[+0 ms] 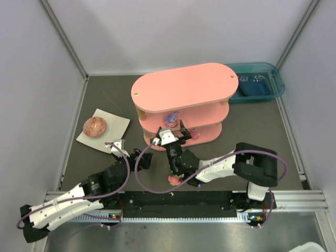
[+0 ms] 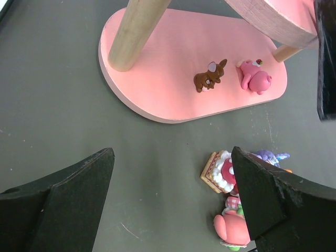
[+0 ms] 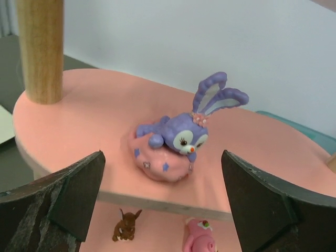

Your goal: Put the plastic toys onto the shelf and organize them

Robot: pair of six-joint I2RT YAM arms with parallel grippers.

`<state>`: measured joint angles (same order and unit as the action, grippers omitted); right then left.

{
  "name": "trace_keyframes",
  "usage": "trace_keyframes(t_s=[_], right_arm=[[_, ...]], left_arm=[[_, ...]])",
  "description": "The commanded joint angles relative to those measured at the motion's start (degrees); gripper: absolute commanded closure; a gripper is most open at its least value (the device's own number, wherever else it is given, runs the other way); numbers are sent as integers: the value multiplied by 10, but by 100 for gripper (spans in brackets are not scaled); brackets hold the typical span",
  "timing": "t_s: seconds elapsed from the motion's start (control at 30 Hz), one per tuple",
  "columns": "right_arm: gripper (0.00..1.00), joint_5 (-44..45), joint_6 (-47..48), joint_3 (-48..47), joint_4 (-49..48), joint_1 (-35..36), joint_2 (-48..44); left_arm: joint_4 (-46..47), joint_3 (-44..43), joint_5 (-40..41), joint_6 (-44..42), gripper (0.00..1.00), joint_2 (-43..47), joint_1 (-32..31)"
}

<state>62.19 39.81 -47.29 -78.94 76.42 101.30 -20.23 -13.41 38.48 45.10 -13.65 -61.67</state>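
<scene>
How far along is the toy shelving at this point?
Three toys look shelved: a brown figurine and a pink figurine on the bottom tier of the shelf, and a purple bunny on the middle tier. Nothing is gripped: the right gripper is open around the bunny, and the left gripper is open above the table. Left to shelve: the cluster of toys on the table.

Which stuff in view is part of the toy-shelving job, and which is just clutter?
Job:
- pink shelf
- purple bunny toy, on its middle tier
- brown figurine and pink figurine, on the bottom tier
- loose toy cluster, not yet shelved

Clutter:
- teal bin
- speckled ball, on a white plate
</scene>
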Motion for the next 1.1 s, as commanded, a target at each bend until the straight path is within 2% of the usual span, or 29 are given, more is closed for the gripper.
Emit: trace_keyframes(t_s=[0.0,0.1,0.13,0.17,0.23,0.27,0.33,0.4,0.57,0.73,0.87,1.03,1.07], right_arm=[[6,-45,-16,62,-124,35,-72],[7,-72,-102,111,-17,49,-157],[6,-77,-164,121,17,52,-180],[7,-96,-193,142,87,54,-211],[7,-123,-272,159,155,58,-297],[7,-132,-296,172,237,58,-325],[6,-149,-356,183,314,60,-402],[7,-157,-382,196,421,60,-444],[7,-170,-467,241,559,60,-545],[11,-256,-532,275,608,59,-569],[11,-284,-539,317,521,59,-527],[11,-289,-541,290,489,58,-436],[12,-294,-544,291,454,53,-421]], left_arm=[[17,-7,12,1,1,-3,-3],[24,-4,13,2,1,-5,-3],[25,-2,13,2,1,-6,-3],[26,-1,12,4,1,-8,-3],[27,-1,9,8,1,-14,-3],[29,-1,10,10,1,-16,-2],[35,0,8,10,1,-22,-3],[41,1,9,10,1,-29,-3],[63,4,2,9,1,-44,-3],[77,4,-8,9,1,-62,-3],[89,3,-15,7,1,-73,-3],[93,1,-19,9,1,-78,-3],[93,2,-19,9,1,-79,-3]])
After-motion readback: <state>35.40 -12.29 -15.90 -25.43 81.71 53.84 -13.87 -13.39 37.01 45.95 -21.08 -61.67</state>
